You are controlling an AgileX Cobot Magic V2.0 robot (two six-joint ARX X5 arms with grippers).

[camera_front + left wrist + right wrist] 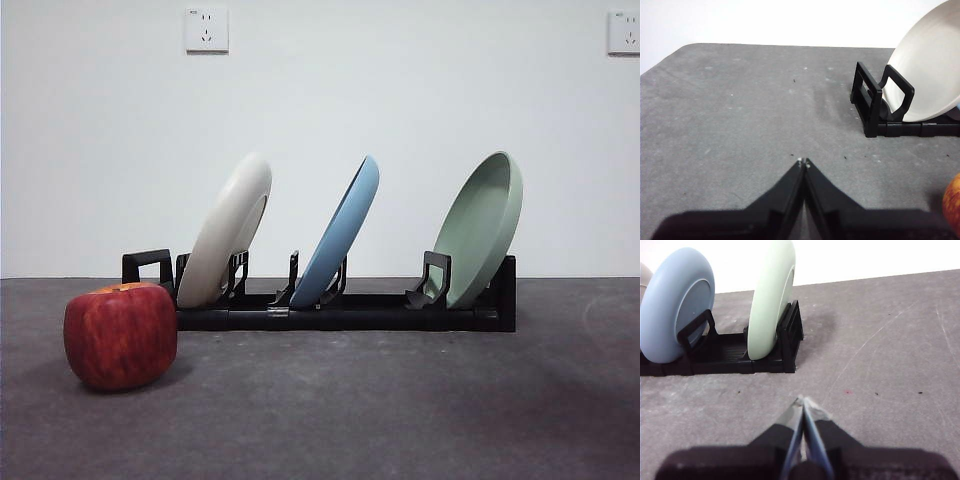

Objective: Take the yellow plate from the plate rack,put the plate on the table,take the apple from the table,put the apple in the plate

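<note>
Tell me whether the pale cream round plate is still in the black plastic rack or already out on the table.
In the rack: the pale cream round plate leans in the black plastic rack's end slot.

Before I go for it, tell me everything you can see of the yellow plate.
The yellow plate looks pale cream, matte, round and shallow with a raised rim. It stands on edge in the plate rack, at the end nearest the apple, leaning the same way as the other plates. Only the rack's holders touch it; neither gripper is near it.
</note>
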